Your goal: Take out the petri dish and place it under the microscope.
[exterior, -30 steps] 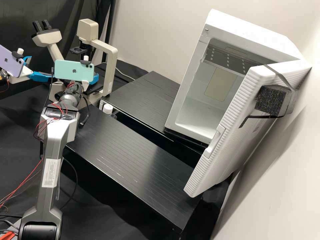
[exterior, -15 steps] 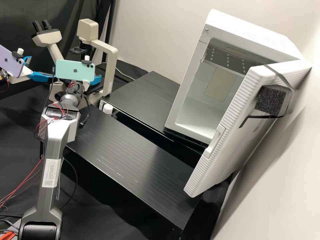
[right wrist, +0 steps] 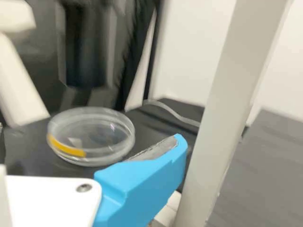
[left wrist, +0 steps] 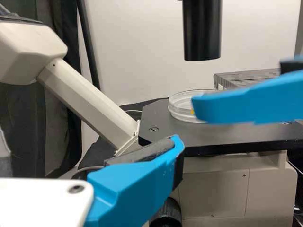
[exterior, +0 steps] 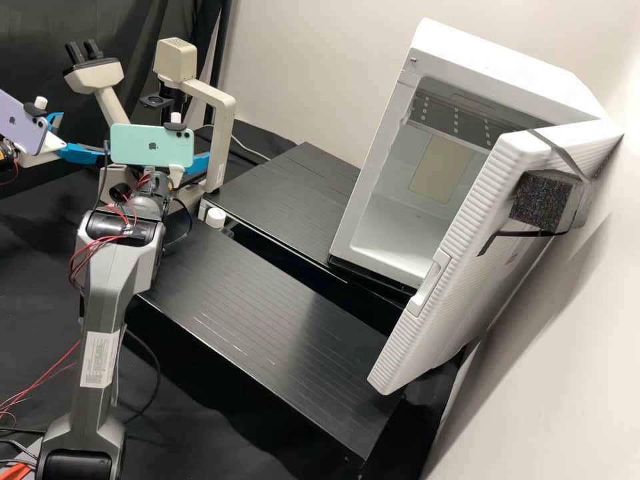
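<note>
In the high view, my left gripper (exterior: 81,141) is at the left beside the microscope (exterior: 225,110), its two blue fingers spread. My right gripper (exterior: 199,162) is partly behind the green phone, by the microscope's pillar. The clear petri dish (left wrist: 178,109) lies flat on the black stage (left wrist: 156,120) below the black tube, in the left wrist view. My left gripper (left wrist: 177,146) stands open in front of the stage, apart from the dish; a right gripper finger overlaps the dish's edge from the side. The right wrist view shows the dish (right wrist: 94,137) apart from my open right gripper (right wrist: 179,146).
An open white incubator (exterior: 373,200) stands at the right, its ribbed door (exterior: 460,267) swung forward. Two black platforms (exterior: 240,300) lie between it and the microscope. The microscope's pale pillar (right wrist: 227,99) rises close beside the right gripper.
My right arm has shifted a little to the right in the high view, and more of its blue finger shows beside the green phone. The left arm has kept still.
</note>
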{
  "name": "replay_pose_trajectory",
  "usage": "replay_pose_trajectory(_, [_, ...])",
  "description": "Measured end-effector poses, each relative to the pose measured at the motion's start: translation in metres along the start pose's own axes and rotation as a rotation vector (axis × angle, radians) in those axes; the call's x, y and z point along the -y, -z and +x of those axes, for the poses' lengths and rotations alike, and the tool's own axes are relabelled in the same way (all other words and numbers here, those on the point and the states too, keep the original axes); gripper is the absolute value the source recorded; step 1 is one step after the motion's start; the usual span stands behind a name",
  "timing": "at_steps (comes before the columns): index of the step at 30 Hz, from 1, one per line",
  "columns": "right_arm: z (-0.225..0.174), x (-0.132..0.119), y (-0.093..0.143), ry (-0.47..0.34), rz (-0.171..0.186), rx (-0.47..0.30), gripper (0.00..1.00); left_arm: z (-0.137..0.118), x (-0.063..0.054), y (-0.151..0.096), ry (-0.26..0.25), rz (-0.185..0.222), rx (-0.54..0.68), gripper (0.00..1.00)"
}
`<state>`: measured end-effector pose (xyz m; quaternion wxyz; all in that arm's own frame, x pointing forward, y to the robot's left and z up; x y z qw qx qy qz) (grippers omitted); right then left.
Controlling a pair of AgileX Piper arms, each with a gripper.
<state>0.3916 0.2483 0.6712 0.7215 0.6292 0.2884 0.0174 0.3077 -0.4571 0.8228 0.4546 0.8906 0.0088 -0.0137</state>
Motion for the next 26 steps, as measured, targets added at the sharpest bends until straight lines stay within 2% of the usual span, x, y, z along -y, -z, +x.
replay_pose_trajectory(5, [-0.035,-0.015,0.010,-0.080,0.011,-0.095,1.00,0.000,0.000,0.000,0.000,0.000,0.000,1.00])
replay_pose_trajectory(10, [-0.077,-0.022,0.010,-0.167,0.004,-0.162,1.00,0.000,0.000,0.000,0.000,0.000,0.000,1.00])
replay_pose_trajectory(12, [-0.097,-0.023,0.011,-0.208,-0.007,-0.194,1.00,0.000,0.000,0.000,0.000,0.000,0.000,1.00])
replay_pose_trajectory(16, [-0.129,-0.023,0.011,-0.293,-0.066,-0.242,1.00,0.000,0.000,0.000,0.000,0.000,0.000,1.00])
replay_pose_trajectory(20, [-0.154,-0.019,0.005,-0.344,-0.100,-0.237,1.00,0.000,0.000,0.000,0.000,0.000,0.000,1.00])
replay_pose_trajectory(22, [-0.163,-0.018,-0.001,-0.344,-0.102,-0.209,1.00,0.000,0.000,0.000,0.000,0.000,0.000,1.00])
replay_pose_trajectory(26, [-0.180,-0.017,-0.018,-0.334,-0.079,-0.144,1.00,0.000,0.000,0.000,0.000,0.000,0.000,1.00])
